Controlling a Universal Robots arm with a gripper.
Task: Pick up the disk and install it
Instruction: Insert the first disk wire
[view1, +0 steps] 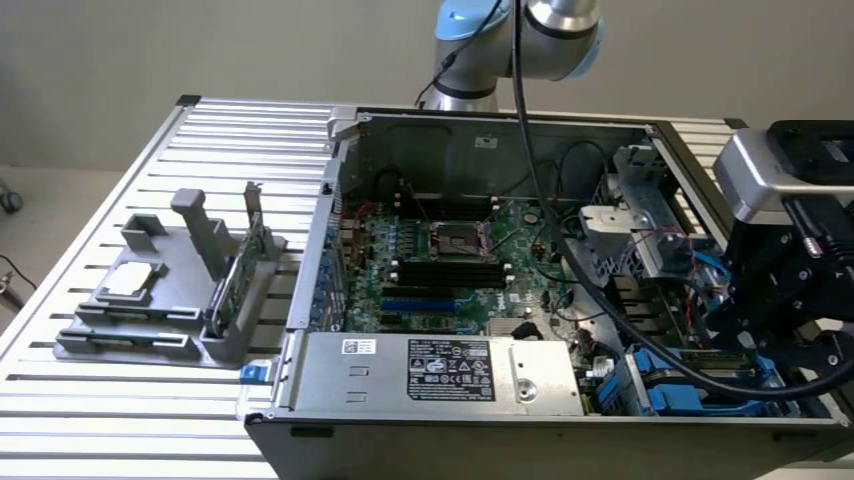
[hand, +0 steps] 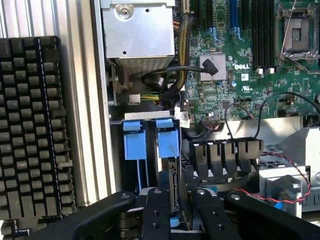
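Disk (hand: 172, 187) upright, between jaws of gripper (hand: 181, 196)

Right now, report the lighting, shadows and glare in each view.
Exterior view: soft, even light on the slatted table, with no hard shadows; inside the open computer case it is dimmer, and darkest toward the exterior view's right. Wrist view: the metal box catches a bright sheen, the blue tabs are well lit, and the gripper sits in deep shadow.

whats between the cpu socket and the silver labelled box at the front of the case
Long black slots, then shorter blue slots, all on the green motherboard; the exterior view shows it.
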